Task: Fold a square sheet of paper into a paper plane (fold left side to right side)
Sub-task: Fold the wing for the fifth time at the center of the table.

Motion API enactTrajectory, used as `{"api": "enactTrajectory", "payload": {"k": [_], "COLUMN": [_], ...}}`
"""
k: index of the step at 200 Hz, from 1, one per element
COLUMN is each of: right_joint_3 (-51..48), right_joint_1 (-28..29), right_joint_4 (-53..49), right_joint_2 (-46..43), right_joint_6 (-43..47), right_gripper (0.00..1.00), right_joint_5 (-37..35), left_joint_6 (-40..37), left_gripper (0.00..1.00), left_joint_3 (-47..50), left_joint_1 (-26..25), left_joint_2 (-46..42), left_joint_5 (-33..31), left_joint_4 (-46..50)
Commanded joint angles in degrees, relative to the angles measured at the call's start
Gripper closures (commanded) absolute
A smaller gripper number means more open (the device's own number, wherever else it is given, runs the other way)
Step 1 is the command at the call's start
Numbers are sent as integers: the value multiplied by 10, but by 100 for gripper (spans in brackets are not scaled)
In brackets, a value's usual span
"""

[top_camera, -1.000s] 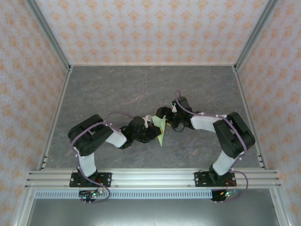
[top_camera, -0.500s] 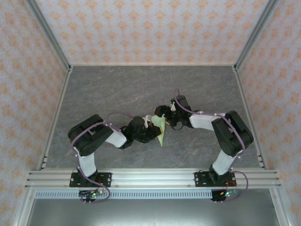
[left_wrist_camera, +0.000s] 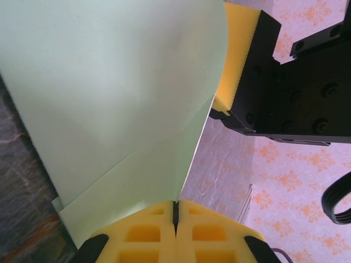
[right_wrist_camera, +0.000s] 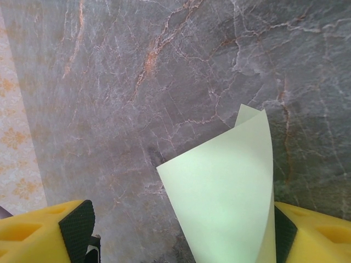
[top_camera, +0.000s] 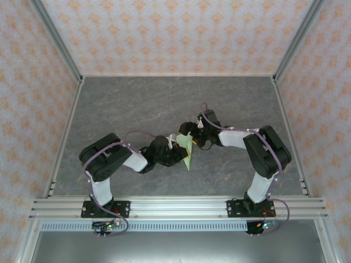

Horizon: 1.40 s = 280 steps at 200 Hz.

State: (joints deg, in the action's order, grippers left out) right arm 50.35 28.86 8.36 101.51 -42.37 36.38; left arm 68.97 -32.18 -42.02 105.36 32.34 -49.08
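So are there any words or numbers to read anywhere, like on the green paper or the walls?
There is no text that can be read.
The pale-green paper is plain, with no writing.
The wallpaper has only an orange ornament pattern, no letters.
The table shows only marble veins.
The small boards below the arm bases are too small to read.
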Motion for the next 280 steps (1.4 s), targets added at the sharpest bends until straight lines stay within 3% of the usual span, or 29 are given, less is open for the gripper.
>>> {"api": "enactTrajectory", "payload": {"k": [1,137,188,280], "right_joint_3": [18,60,50,63], "right_joint_1": [6,21,21,19], "right_joint_4": [-23,-104,-70,-113], "right_joint_2": [27,56,24,-9], "right_joint_6": [24,58,49,61], "right_gripper": [16,15,16,13], "right_joint_5": [-8,-39,-35,-76], "left_joint_6": [-11,-15,-15,-19], "left_gripper": [100,100,100,100], "left_joint_3": [12,37,41,35], "left_joint_1": [-3,8,9,9], "left_joint_2": [-24,-44,-45,-50], "left_joint_5": [-18,-26,-23,-21], "left_joint_4": [-1,2,-5,-6]}}
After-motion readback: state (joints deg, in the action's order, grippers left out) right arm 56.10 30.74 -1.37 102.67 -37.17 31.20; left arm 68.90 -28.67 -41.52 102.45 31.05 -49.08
